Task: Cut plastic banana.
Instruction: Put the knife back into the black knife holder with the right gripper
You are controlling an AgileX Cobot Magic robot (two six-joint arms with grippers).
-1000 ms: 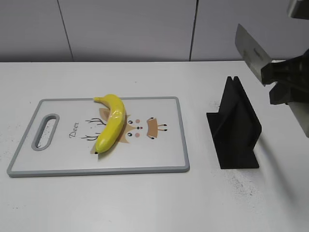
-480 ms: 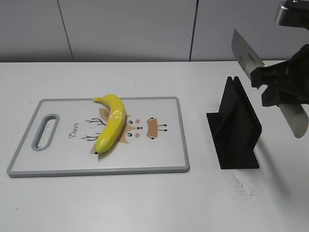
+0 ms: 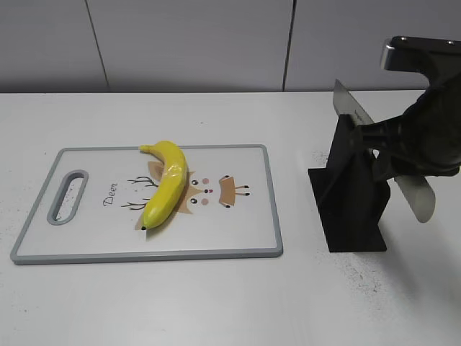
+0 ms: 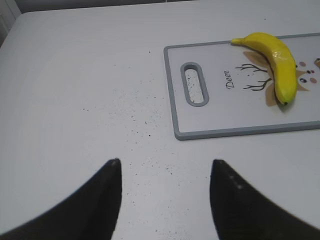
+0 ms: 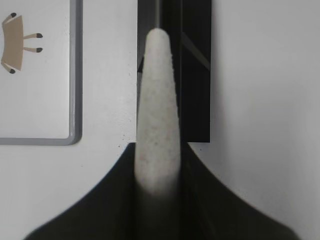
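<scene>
The right gripper (image 3: 385,148), clenched on the pale-handled steel knife (image 3: 351,108) above the black slotted knife stand (image 3: 351,194), should carry the blade level over the grey-rimmed white cutting board (image 3: 238,223) and bring it square across the middle of the glossy yellow plastic banana (image 3: 167,184), while the left gripper (image 4: 165,192) waits released

We see the plastic banana (image 3: 166,183) as glossy yellow plastic, with a bright sheen along its back. Beneath it, the cutting board (image 3: 238,231) looks like smooth, matt white plastic with a grey rim and a printed deer drawing. The knife holder (image 3: 351,194) reads as matt black, flat-sided plastic or sheet. The knife (image 3: 353,108) shows a dull, brushed metal blade and a pale, finely speckled handle (image 5: 159,110). The right gripper's fingers (image 5: 205,200) are matt black. The table (image 4: 75,100) is matt white, flecked with dark specks.
</scene>
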